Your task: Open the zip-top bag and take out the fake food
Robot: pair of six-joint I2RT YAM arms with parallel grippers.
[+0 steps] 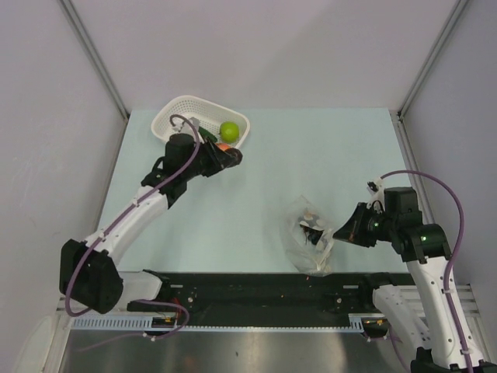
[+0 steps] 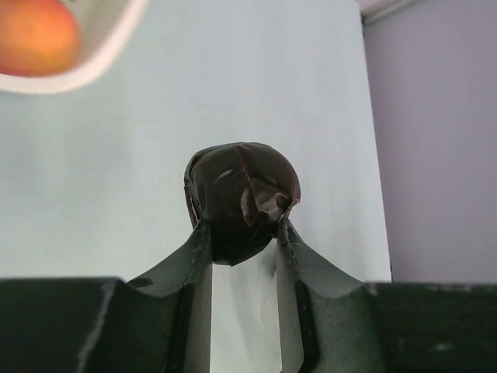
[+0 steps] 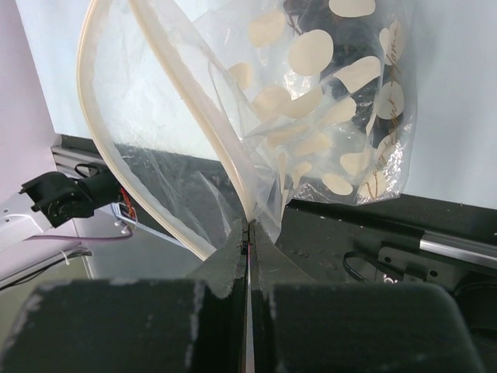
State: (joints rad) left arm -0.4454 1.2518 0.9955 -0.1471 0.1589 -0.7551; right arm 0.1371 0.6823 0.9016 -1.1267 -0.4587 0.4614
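The zip-top bag (image 1: 309, 233) lies crumpled near the table's front right, its mouth open and a dark polka-dot panel (image 3: 311, 101) showing. My right gripper (image 3: 250, 225) is shut on the bag's clear edge by the zip strip (image 3: 155, 155), and in the top view the right gripper (image 1: 335, 231) sits at the bag's right side. My left gripper (image 2: 242, 225) is shut on a dark glossy round piece of fake food (image 2: 242, 194), hanging above the table. In the top view the left gripper (image 1: 231, 156) is just in front of the basket.
A white perforated basket (image 1: 167, 124) stands at the back left, holding a lime-green ball (image 1: 229, 130) and an orange fruit (image 2: 35, 35). Its rim (image 2: 93, 74) shows in the left wrist view. A black rail (image 1: 264, 291) runs along the near edge.
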